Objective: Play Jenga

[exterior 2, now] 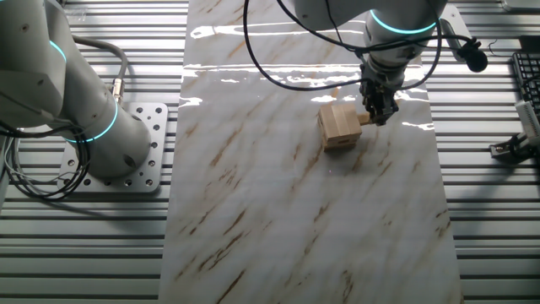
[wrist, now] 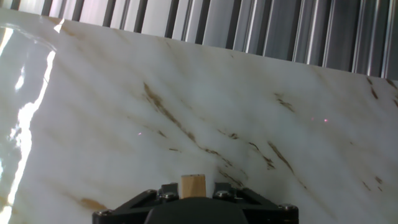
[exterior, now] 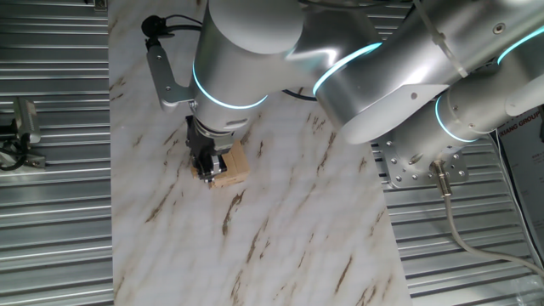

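fingers [exterior 2: 377,116] pinch one block [wrist: 193,185] | jenga [exterior 2: 339,125] mid-table, edges far

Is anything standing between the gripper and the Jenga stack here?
No. The gripper is already at the side of the Jenga stack, its fingers around a block that protrudes from it. Only bare marble tabletop surrounds them.
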Robot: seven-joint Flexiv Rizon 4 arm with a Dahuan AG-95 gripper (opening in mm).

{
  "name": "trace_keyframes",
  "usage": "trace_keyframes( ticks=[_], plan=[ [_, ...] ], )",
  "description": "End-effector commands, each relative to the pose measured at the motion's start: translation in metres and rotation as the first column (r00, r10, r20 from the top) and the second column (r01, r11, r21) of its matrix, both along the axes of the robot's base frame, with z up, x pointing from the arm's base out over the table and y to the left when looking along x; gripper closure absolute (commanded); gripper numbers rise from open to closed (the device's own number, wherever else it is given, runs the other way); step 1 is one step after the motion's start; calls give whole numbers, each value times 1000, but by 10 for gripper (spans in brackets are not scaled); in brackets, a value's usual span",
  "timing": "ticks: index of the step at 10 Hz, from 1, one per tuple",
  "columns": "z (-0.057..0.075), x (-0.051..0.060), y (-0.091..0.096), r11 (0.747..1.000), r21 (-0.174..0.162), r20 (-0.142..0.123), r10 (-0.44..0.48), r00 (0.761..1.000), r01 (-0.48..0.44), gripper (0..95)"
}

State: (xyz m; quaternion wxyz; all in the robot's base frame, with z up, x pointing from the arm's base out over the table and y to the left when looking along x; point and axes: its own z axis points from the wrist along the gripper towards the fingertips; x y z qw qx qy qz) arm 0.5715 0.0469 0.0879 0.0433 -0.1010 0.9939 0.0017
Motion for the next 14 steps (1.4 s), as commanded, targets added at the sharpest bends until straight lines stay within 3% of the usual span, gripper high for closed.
trace_keyframes(
  ticks=[1, 11, 14],
  plan=[
    [0, -1, 0, 1000, 1, 1, -1, 1000, 1, 570],
    [0, -1, -1, 1000, 1, -2, 30, 1000, -30, 570],
    [0, -1, -1, 999, 17, -4, 47, 999, -47, 570]
  ],
)
